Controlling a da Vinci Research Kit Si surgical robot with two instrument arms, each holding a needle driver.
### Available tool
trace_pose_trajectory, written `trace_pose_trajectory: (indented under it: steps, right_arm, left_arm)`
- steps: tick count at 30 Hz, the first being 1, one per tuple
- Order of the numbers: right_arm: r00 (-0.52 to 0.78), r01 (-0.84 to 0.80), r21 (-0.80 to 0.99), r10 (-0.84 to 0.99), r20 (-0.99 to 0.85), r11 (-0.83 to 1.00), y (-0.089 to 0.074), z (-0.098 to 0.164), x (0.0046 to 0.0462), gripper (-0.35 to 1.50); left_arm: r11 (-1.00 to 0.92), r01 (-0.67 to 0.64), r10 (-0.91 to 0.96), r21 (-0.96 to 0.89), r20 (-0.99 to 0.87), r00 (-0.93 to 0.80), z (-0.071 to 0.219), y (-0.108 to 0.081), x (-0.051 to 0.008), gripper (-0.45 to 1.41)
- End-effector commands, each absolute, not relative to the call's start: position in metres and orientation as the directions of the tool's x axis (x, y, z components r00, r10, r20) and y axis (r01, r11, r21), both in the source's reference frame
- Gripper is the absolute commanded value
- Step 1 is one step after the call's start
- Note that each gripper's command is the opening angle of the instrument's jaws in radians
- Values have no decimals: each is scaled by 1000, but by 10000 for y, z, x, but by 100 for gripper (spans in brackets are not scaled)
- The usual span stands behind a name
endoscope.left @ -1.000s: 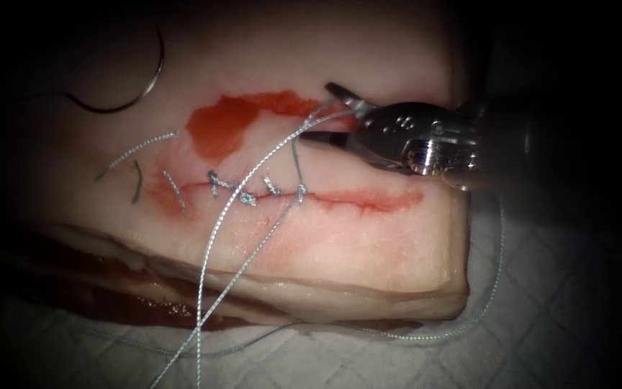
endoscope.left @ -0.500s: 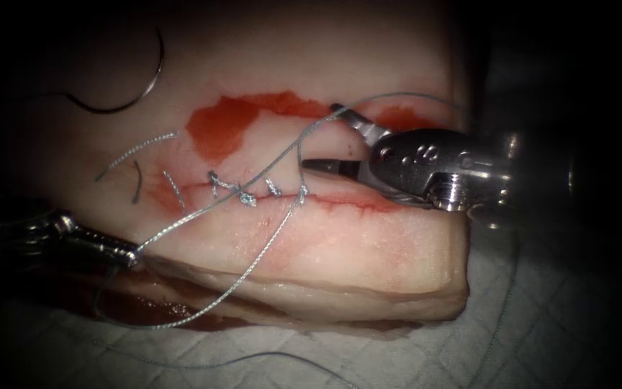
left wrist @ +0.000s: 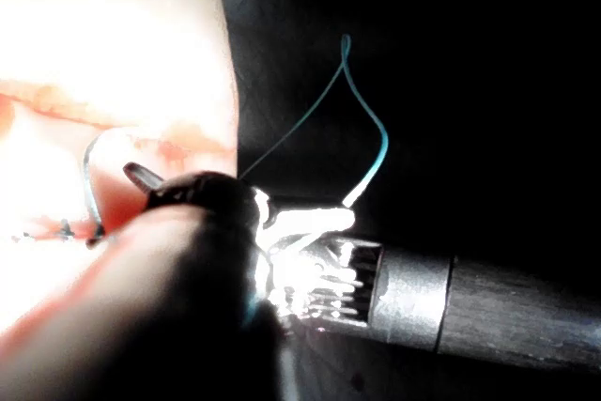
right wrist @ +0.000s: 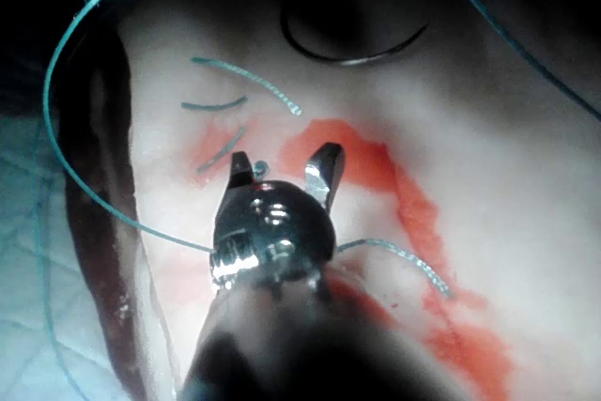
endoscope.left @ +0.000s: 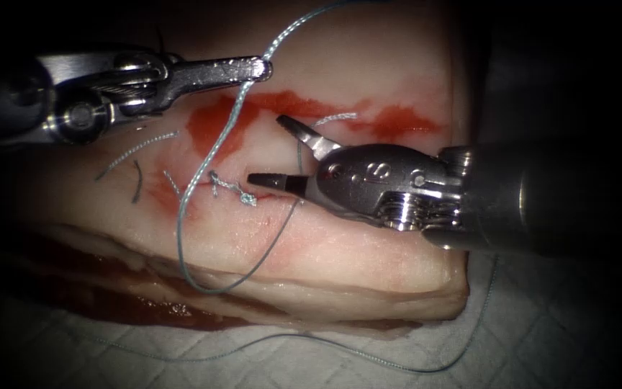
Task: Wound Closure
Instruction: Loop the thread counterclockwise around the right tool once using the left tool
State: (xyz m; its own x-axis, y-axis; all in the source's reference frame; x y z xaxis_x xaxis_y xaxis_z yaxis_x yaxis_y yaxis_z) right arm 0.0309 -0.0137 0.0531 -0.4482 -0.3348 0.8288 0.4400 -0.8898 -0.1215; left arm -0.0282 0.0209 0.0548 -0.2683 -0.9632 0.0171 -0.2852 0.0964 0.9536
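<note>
Left tool [endoscope.left: 257, 69] pinches the thread [endoscope.left: 210, 155] above the cut [endoscope.left: 203, 189]; right tool [endoscope.left: 276, 153], fingers spread, holds nothing; needle [right wrist: 352, 52] lies free on the tissue [endoscope.left: 340, 252].

Two tools [endoscope.left: 257, 70] [endoscope.left: 271, 155], one needle [right wrist: 352, 49], one tissue [endoscope.left: 368, 245].

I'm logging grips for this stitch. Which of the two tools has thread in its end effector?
The left arm's tool, above the cut, is shut on the thread. The right arm's tool stands open over the cut, holding nothing.
</note>
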Motion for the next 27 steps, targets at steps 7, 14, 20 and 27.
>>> trace_pose_trajectory:
  steps: [7,14,20,27]
  right_arm:
    - [-331,291,-149,-246,911,-945,-153,552,337,47]
    - [17,156,-341,-342,939,-927,-166,540,341,4]
    - [241,111,-457,-422,874,-883,-166,521,333,36]
    - [383,110,-540,-466,797,-834,-157,500,333,12]
  left_arm:
    - [144,-279,-923,949,28,-384,578,220,-320,-45]
    - [296,-47,-818,954,228,-528,637,227,-305,-45]
    - [324,65,-772,944,303,-559,699,209,-265,-45]
    - [260,115,-803,959,281,-525,724,186,-266,-45]
